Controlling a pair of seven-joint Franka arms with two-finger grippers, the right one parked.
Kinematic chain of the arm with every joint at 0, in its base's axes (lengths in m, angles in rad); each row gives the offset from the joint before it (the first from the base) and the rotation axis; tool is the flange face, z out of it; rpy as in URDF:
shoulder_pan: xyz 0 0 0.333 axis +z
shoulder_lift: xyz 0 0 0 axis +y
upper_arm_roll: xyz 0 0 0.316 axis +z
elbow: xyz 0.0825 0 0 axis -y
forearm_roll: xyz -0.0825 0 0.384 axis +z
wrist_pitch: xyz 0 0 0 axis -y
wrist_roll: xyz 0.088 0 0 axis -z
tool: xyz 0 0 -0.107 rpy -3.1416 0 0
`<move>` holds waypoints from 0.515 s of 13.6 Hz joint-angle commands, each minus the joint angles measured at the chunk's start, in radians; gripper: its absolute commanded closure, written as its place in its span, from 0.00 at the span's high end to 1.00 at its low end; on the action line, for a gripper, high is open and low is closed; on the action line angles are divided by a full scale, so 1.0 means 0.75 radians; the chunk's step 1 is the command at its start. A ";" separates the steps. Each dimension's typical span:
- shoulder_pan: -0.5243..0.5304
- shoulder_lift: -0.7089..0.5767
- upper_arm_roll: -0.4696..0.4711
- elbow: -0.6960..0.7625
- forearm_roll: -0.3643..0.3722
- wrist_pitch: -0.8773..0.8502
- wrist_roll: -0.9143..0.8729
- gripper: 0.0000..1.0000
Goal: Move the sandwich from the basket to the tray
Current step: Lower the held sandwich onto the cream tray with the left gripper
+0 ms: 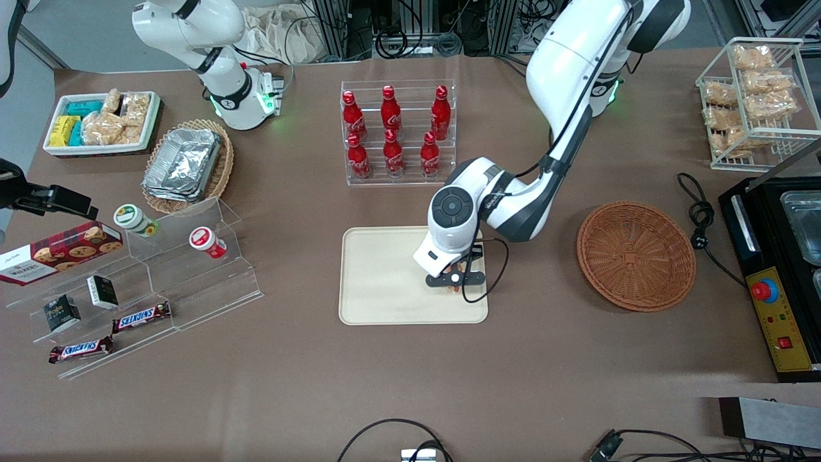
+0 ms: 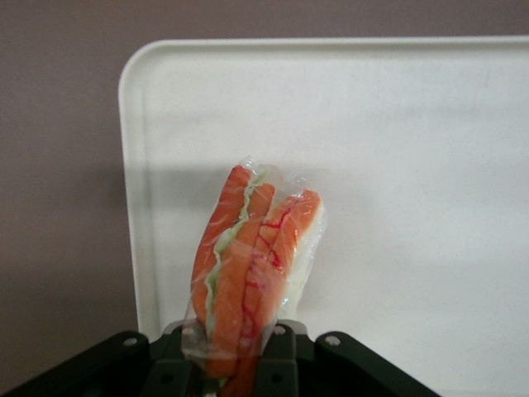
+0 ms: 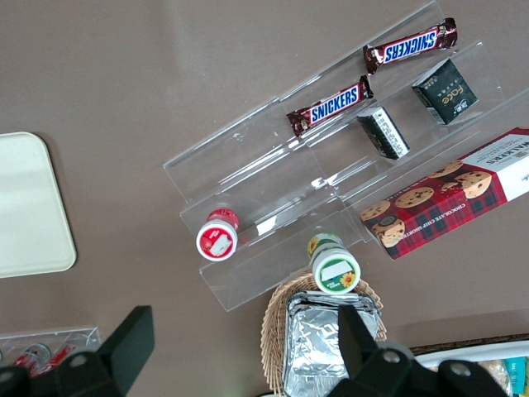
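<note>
Claw (image 1: pixel 455 280) of mine was over the tray (image 1: pixel 378 282), near the corner toward the working arm's end, fingers closed tight on the sandwich (image 2: pixel 252 265). And what a view from the wrist: the wedge hung cut edge out, orange and green filling showing through the clear wrap, with the cream floor of the tray spread out underneath it. From the front I could catch only a sliver of orange under the claw, the rest hidden by my own wrist.

The basket (image 1: pixel 636 255) sat bare on the tabletop, well apart from the tray toward my arm's end, so the pick and the carry looked done to me. What remained, as I judged it, was the finish: lower the wedge, open the fingers, lift clear. Whether the sandwich was already touching the tray floor I could not tell; the shadow beneath it suggested a gap, but I would not swear to it.

One caution: I was near the tray's rim, so the wedge needed to land fully inside it.
</note>
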State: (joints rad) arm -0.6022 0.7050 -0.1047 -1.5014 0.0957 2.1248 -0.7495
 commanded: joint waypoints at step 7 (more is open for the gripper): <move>-0.025 0.072 0.017 0.071 0.018 -0.027 -0.038 0.30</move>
State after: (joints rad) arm -0.6071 0.7368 -0.1026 -1.4866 0.0958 2.1248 -0.7578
